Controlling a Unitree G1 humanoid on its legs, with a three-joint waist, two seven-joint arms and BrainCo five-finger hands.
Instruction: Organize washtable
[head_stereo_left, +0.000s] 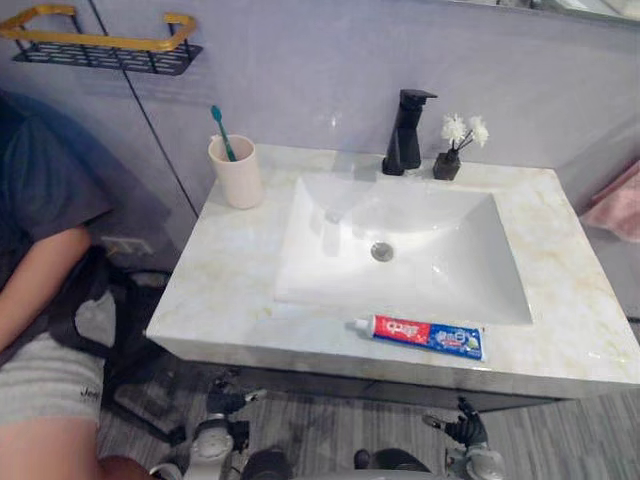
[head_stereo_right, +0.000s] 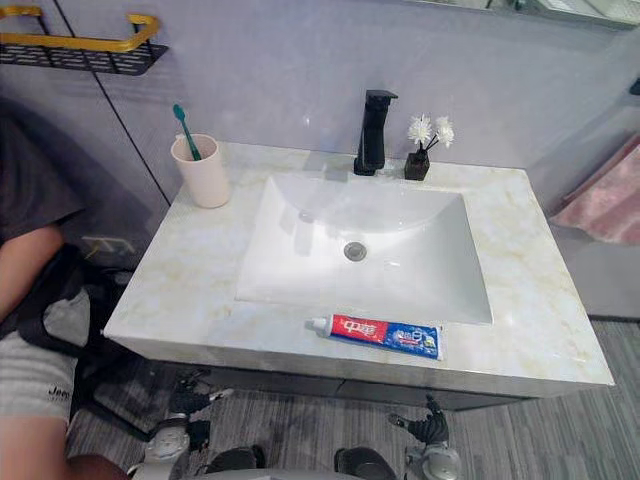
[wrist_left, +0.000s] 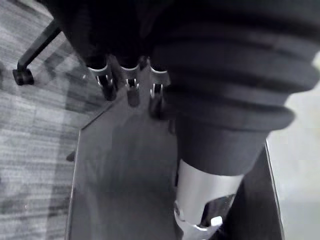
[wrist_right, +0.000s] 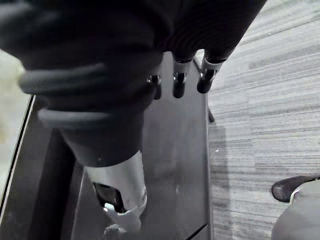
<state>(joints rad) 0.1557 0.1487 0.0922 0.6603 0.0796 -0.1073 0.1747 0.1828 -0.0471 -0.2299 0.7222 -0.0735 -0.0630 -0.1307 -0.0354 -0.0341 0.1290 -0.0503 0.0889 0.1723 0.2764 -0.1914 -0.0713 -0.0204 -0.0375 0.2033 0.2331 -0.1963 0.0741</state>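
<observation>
Toothpaste tube (head_stereo_left: 425, 335): flat on the front lip of the washtable (head_stereo_left: 225, 290), up and forward from both sets of fingers, well apart from each; long axis along the front edge, so crosswise to a reach from below; white cap toward the left hand (head_stereo_left: 213, 440), crimped end almost straight above the right hand (head_stereo_left: 468, 432); judging by that, nearer the right hand, with a rise over the edge needed first.

Farther out from the fingers: basin (head_stereo_left: 300, 290) just behind the tube; cup (head_stereo_left: 236, 172) with a green toothbrush (head_stereo_left: 222, 132) upright in it, far beyond the left hand at the back corner; black faucet (head_stereo_left: 405, 130) and small flower vase (head_stereo_left: 447, 163) side by side against the wall.

Eye views: both hands low, under the counter front, touching nothing. Wrist views, unlike those: left fingers (wrist_left: 132, 92) and right fingers (wrist_right: 179, 85) hanging loose in a row, slightly apart, pinching nothing, close to the dark cabinet front (wrist_left: 125, 175); no tube there.

Seated person (head_stereo_left: 40, 280) off beyond the left hand.
</observation>
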